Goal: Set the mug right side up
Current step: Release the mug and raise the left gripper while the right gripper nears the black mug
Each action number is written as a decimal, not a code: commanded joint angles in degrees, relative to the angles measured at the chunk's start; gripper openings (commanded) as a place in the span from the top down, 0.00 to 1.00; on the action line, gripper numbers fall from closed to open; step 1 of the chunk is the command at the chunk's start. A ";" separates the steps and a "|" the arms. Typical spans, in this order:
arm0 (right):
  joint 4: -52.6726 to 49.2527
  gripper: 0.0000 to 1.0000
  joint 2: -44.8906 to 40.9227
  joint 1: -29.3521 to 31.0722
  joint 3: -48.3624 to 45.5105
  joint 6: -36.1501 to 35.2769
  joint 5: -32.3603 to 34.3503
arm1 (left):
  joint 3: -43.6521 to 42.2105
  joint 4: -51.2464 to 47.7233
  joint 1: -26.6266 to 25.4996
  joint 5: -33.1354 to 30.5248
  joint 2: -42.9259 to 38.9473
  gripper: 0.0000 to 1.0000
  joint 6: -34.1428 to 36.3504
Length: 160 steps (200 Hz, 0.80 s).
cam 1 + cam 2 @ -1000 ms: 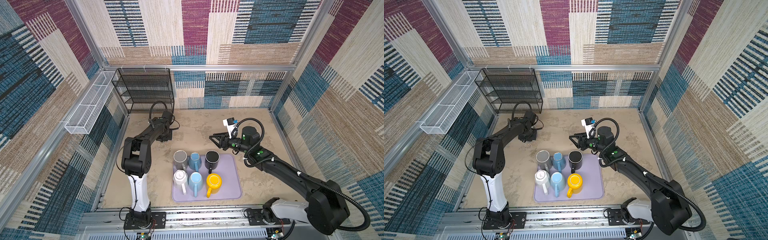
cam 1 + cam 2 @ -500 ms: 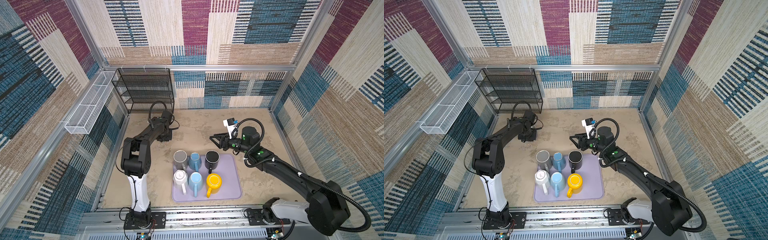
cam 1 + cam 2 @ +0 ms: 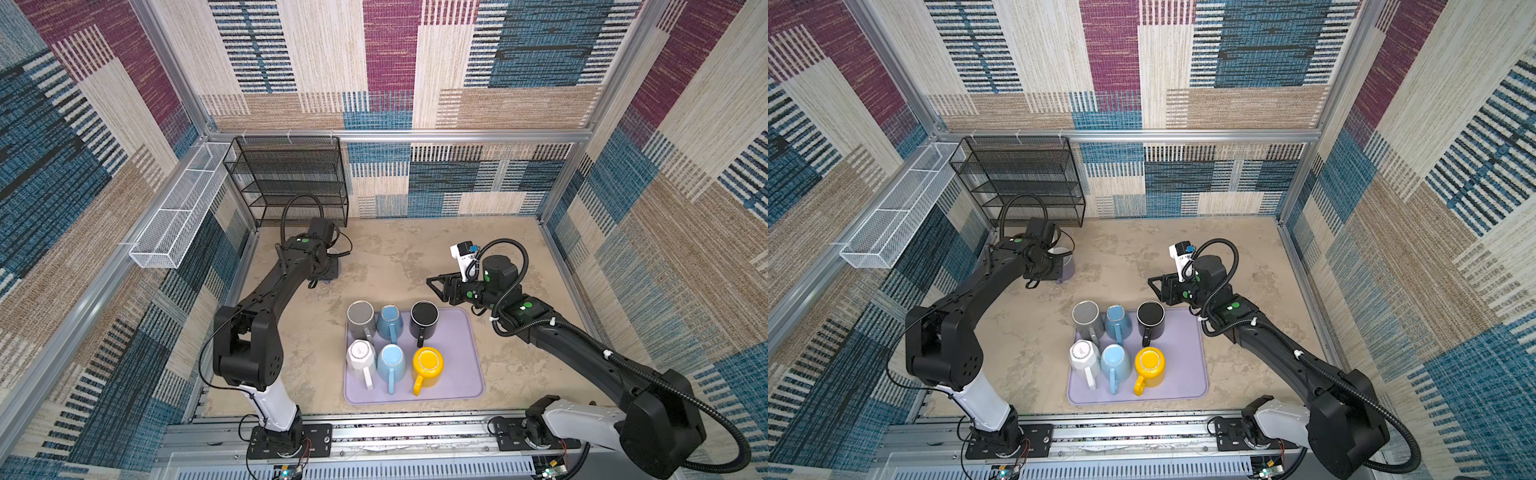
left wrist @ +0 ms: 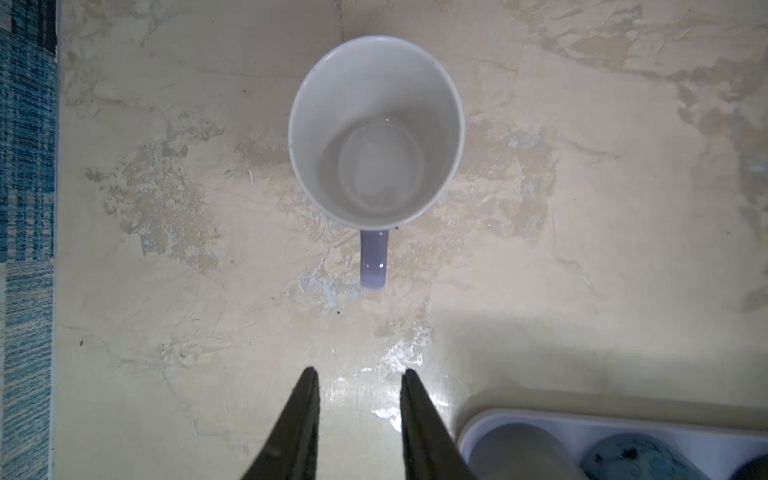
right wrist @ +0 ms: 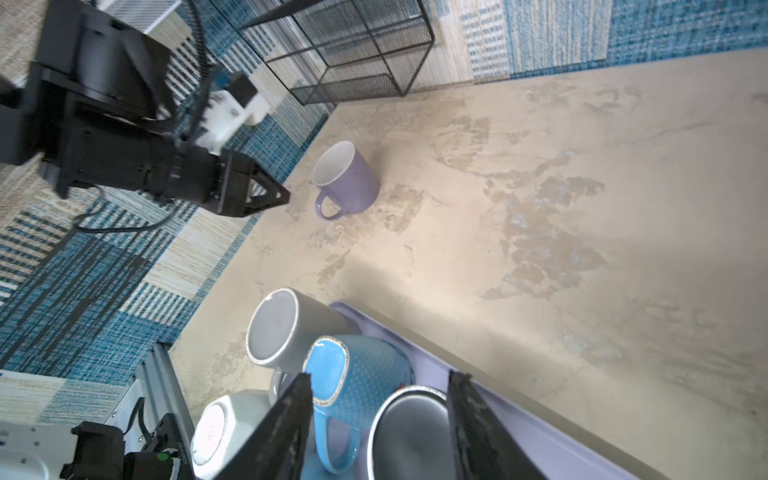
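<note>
**A:** Where do we have the mug?

**B:** Our lilac glazed ceramic mug with the white inside stands mouth up on the mottled beige tabletop. It is near the black wire-mesh rack and well apart from the pale purple rubbery tray. We judge that turn done.

**A:** And our left gripper?

**B:** It hovers short of the mug's handle, which points back at it. The jaws are slightly apart and hold nothing. The left arm is stretched far forward toward the rack corner, with its wrist angled down at the table.

**A:** The right side?

**B:** Our right gripper hangs over the far row of the tray with its jaws wide apart and empty. The glossy black ceramic mug sits bottom up beneath them. The right arm reaches in from its base, and its gripper points across toward the middle.

**A:** How do we expect a mug like this to handle?

**B:** We expect it to be rigid and fairly weighty. The glaze is smooth, so it will probably slide between the pads, and it is brittle enough to chip if dropped. We would pinch the wall at the rim, with one finger inside and one outside, or close through the handle loop. On an inverted mug we would clamp across the body and keep the grip firm through the flip.
</note>
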 commanded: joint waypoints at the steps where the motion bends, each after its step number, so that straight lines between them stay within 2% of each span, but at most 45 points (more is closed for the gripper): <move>1: -7.02 0.37 -0.35 2.52 0.18 1.46 6.53 | -3.45 2.84 0.01 4.72 -4.02 0.70 -1.24; 17: -11.56 0.36 -0.09 5.51 0.76 3.69 11.72 | -5.97 3.59 -0.03 6.73 -6.99 0.70 -2.28; 63: -15.23 0.35 -1.20 9.87 -0.70 10.07 16.59 | -12.29 8.38 -0.16 14.36 -13.45 0.70 -3.86; 90: -16.31 0.35 -1.37 11.11 -1.79 12.38 16.69 | -14.71 12.00 -0.14 17.78 -16.02 0.70 -4.40; 115: -16.00 0.34 -1.31 12.68 -3.11 14.51 16.67 | -14.63 12.08 -0.18 18.49 -16.33 0.70 -4.51; 136: -15.44 0.26 -0.60 14.01 -3.57 15.69 16.51 | -14.75 11.99 -0.16 18.39 -16.15 0.70 -4.71; 160: -15.29 0.25 1.46 15.62 -3.10 16.42 17.18 | -14.80 11.82 -0.20 18.57 -16.15 0.70 -4.84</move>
